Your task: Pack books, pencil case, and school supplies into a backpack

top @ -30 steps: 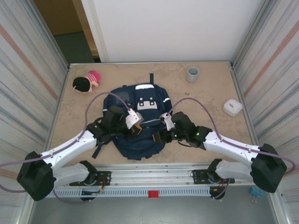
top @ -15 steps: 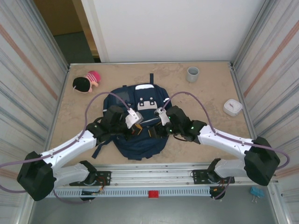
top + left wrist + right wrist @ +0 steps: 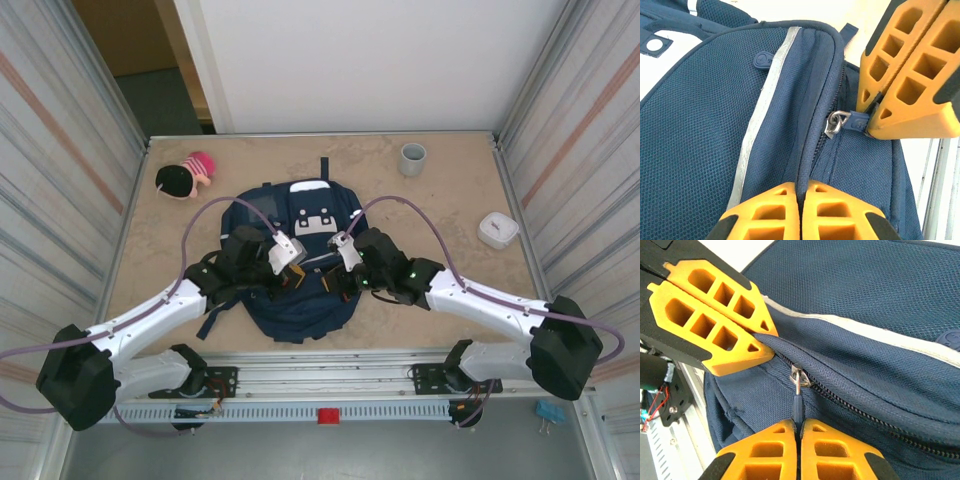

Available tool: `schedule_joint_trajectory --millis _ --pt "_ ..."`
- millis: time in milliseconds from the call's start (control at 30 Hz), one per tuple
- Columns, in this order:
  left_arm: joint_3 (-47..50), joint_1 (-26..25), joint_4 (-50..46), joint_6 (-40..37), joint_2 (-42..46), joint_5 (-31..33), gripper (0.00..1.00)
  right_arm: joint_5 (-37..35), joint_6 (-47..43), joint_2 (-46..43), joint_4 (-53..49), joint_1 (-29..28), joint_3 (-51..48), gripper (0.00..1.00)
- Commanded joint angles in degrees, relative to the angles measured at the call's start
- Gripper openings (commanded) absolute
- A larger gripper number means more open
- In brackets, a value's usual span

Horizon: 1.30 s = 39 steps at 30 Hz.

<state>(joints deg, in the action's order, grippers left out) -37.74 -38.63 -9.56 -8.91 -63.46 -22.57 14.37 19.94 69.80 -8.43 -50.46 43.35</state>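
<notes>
We noted the yellow-fingered right tool (image 3: 799, 427) had shut within the last second, shifting toward 9 o'clock. It now pinched the small navy zipper pull tab (image 3: 798, 409). The left tool (image 3: 801, 189) stayed clamped on a seam of the large navy-blue fabric backpack (image 3: 300, 312), mid tan surface (image 3: 450, 210), handle toward 12 o'clock. We judged the zip ready to draw, direction unclear.

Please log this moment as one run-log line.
left gripper: shut on backpack fabric | right gripper: shut on zipper pull
</notes>
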Motion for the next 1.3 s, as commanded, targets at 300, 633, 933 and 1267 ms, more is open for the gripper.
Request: schedule_joint_trajectory --millis 300,633,933,1267 --pt "-1.04 -0.04 3.16 0.92 1.68 -3.30 0.00 -1.85 -0.43 3.84 1.08 -1.71 4.35 0.32" --pt "-0.33 -0.05 1.46 0.29 3.61 2.09 0.00 -5.95 1.31 2.47 -2.31 0.32 4.24 0.00" --pt "1.54 1.39 -0.61 -1.00 6.87 4.90 0.00 -2.85 2.27 -7.50 -4.53 8.78 -5.05 0.00" --pt "-2.16 -5.13 -3.25 -6.16 4.40 2.08 0.57 8.13 0.66 -8.14 1.38 6.28 -4.30 0.00"
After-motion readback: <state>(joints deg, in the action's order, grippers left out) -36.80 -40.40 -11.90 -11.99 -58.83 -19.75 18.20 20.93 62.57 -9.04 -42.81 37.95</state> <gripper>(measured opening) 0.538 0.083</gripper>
